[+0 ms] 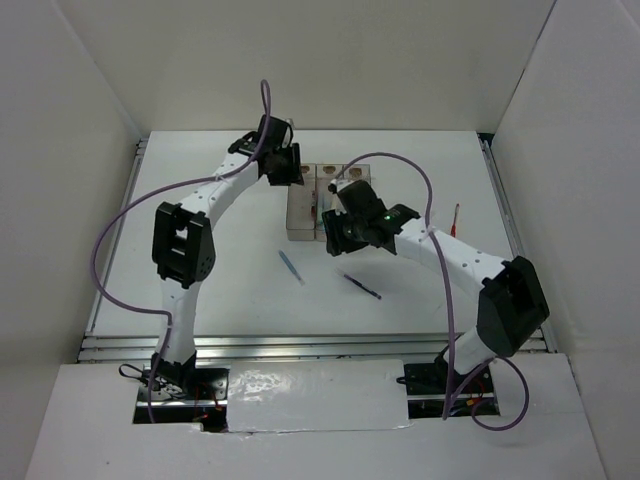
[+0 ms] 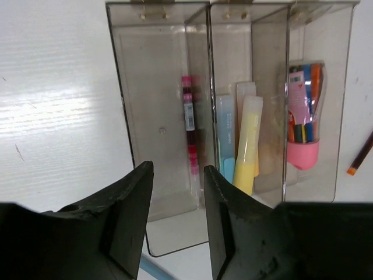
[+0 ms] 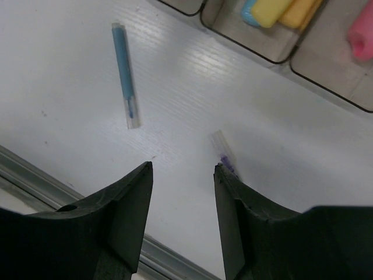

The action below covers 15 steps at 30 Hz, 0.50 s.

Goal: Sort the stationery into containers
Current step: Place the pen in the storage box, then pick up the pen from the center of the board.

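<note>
The three clear containers (image 1: 300, 212) stand joined at the table's middle back. My left gripper (image 1: 283, 165) hovers at their far-left end, open, with nothing between its fingers (image 2: 178, 175). In the left wrist view the left bin (image 2: 157, 87) holds a thin red-pink pen (image 2: 187, 122), the middle one blue (image 2: 225, 131) and yellow markers (image 2: 247, 146), the right one a clear pink-ended case of coloured pens. My right gripper (image 1: 345, 232) is open above the table in front of the bins. A blue pen (image 3: 125, 76) and a dark purple pen (image 3: 224, 153) lie below it, the purple one partly behind my right finger.
A thin red pen (image 1: 456, 218) lies on the table right of the bins, also visible in the left wrist view as a red pen (image 2: 361, 154). A metal rail (image 3: 35, 175) runs along the table's near edge. White walls close in the sides and the back.
</note>
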Each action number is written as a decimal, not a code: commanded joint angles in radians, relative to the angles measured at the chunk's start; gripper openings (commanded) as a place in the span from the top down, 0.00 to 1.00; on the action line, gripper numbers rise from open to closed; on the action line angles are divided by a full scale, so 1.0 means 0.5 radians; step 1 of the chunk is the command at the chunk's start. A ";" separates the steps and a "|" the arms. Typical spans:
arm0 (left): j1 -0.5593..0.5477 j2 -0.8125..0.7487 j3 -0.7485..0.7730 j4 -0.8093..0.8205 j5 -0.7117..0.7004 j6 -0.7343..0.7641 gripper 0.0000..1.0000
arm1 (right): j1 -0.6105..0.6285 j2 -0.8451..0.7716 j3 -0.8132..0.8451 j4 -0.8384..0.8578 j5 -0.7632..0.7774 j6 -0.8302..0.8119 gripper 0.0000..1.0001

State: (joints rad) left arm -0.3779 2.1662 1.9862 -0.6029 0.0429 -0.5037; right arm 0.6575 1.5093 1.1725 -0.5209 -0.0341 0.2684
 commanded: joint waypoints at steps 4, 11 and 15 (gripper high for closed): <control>0.191 -0.447 0.026 0.083 -0.027 0.007 0.47 | 0.243 0.294 0.247 0.079 0.163 -0.052 0.49; 0.283 -1.126 -0.538 0.126 -0.245 0.259 0.18 | 0.498 0.742 0.557 0.036 0.301 -0.074 0.49; 0.320 -1.454 -0.787 0.163 -0.331 0.314 0.15 | 0.523 1.045 0.756 -0.075 0.372 -0.073 0.49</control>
State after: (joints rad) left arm -0.2234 1.4918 1.6722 -0.5423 -0.0750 -0.3977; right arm 0.9188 1.9633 1.4704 -0.5255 0.0822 0.2379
